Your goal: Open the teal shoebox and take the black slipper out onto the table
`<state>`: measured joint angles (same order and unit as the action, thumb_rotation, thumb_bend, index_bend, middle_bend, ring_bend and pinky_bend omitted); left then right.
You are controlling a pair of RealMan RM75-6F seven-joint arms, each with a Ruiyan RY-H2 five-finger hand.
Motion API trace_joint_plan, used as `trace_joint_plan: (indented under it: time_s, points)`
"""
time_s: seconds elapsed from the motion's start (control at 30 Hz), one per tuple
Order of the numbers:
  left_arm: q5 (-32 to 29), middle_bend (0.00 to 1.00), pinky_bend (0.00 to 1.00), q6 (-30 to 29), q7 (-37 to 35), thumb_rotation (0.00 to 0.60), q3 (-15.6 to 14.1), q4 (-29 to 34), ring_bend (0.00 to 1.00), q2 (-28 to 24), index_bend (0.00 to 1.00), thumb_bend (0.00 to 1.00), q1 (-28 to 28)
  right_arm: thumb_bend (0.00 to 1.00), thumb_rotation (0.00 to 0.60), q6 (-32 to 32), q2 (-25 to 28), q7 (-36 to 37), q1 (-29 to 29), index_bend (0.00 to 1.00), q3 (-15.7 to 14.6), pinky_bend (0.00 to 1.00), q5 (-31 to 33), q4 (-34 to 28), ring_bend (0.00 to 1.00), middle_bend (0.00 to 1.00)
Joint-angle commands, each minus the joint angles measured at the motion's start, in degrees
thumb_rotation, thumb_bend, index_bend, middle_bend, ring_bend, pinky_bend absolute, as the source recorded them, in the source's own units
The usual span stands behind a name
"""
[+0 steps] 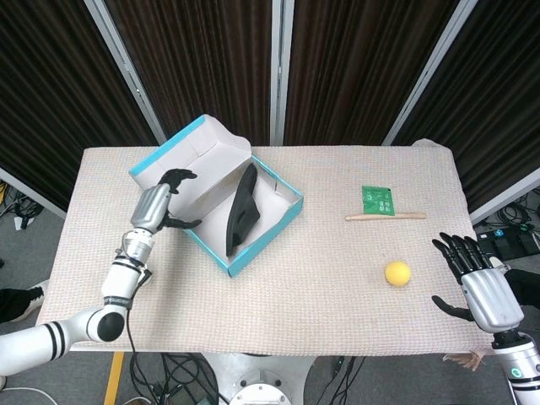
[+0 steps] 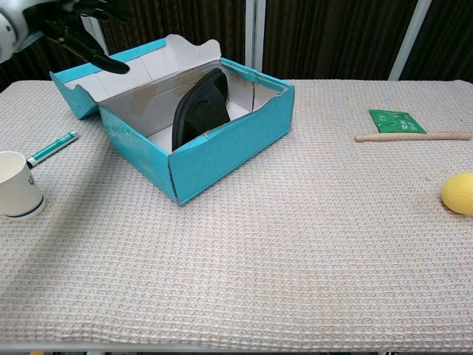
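Your left hand (image 1: 160, 205) hovers over the open teal shoebox (image 1: 221, 202), fingers apart, empty; black slipper (image 1: 241, 211) stands just beside them, untouched; right hand (image 1: 477, 283) spread at the tabletop's right edge.

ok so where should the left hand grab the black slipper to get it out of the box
Probably the raised upper edge of the black slipper, from above. It stands on its side, leaning on the teal shoebox wall, rising past the rim, so that edge is exposed. The left hand hovers open over the lid side.
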<state>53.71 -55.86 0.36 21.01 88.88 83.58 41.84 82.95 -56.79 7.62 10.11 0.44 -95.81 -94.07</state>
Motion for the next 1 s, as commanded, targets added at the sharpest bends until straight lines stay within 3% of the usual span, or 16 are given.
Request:
trace_joint_plan:
  time_s: [0.03, 0.2, 0.37, 0.43, 0.57, 0.73, 0.8, 0.9, 1.0]
  points:
    - [-4.27, 0.18, 0.39, 1.38, 6.79, 0.6, 0.31, -1.02, 0.14, 3.19, 0.21, 0.09, 4.6, 0.08, 0.6, -0.09, 0.07, 0.06, 0.09, 0.0, 0.06, 0.01, 0.07, 0.07, 0.0, 0.02]
    - [-12.51, 0.24, 0.47, 0.9, 16.31, 0.6, 0.39, 0.17, 0.25, 5.11, 0.21, 0.09, 8.96, 0.08, 0.6, -0.57, 0.19, 0.24, 0.34, 0.0, 0.15, 0.01, 0.42, 0.18, 0.0, 0.02]
    - [-20.29, 0.24, 0.49, -0.19, 21.48, 0.597, 0.94, -0.05, 0.25, 7.39, 0.17, 0.09, 12.24, 0.08, 0.6, -0.8, 0.01, 0.54, 0.5, 0.0, 0.16, 0.01, 0.51, 0.52, 0.0, 0.02]
    - [-21.16, 0.22, 0.49, -1.22, 23.11, 0.557, 0.74, -1.14, 0.23, 8.45, 0.13, 0.09, 13.29, 0.08, 0.6, -0.81, 0.03, 0.59, 0.55, 0.0, 0.19, 0.01, 0.5, 0.56, 0.0, 0.02]
    - [-17.12, 0.16, 0.42, -4.58, 25.13, 0.49, -0.76, -5.06, 0.14, 11.94, 0.09, 0.09, 14.86, 0.08, 0.6, -0.64, 0.04, 0.72, 0.48, 0.0, 0.14, 0.01, 0.48, 0.69, 0.0, 0.02]
    - [-14.69, 0.13, 0.33, -2.97, 25.89, 0.443, -1.65, -6.57, 0.11, 12.94, 0.08, 0.09, 16.08, 0.08, 0.6, -0.26, 0.0, 0.91, 0.18, 0.0, 0.07, 0.01, 0.63, 0.83, 0.0, 0.02]
    - [-10.79, 0.12, 0.28, -2.19, 26.2, 0.472, -3.17, -8.46, 0.08, 13.24, 0.08, 0.09, 16.7, 0.08, 0.6, -0.19, -0.05, 1.08, 0.07, 0.0, 0.05, 0.01, 0.79, 0.99, 0.0, 0.02]
    - [-6.1, 0.1, 0.21, -0.98, 28.27, 0.59, -5.84, -11.86, 0.03, 13.6, 0.08, 0.09, 17.85, 0.08, 0.6, -0.12, -0.05, 1.21, -0.03, 0.0, 0.0, 0.01, 0.84, 1.13, 0.0, 0.02]
    - [-3.9, 0.07, 0.19, 0.48, 30.75, 0.6, -7.5, -14.01, 0.0, 13.36, 0.08, 0.09, 18.89, 0.08, 0.6, 0.15, -0.02, 1.43, -0.15, 0.0, 0.05, 0.01, 0.88, 1.3, 0.0, 0.02]
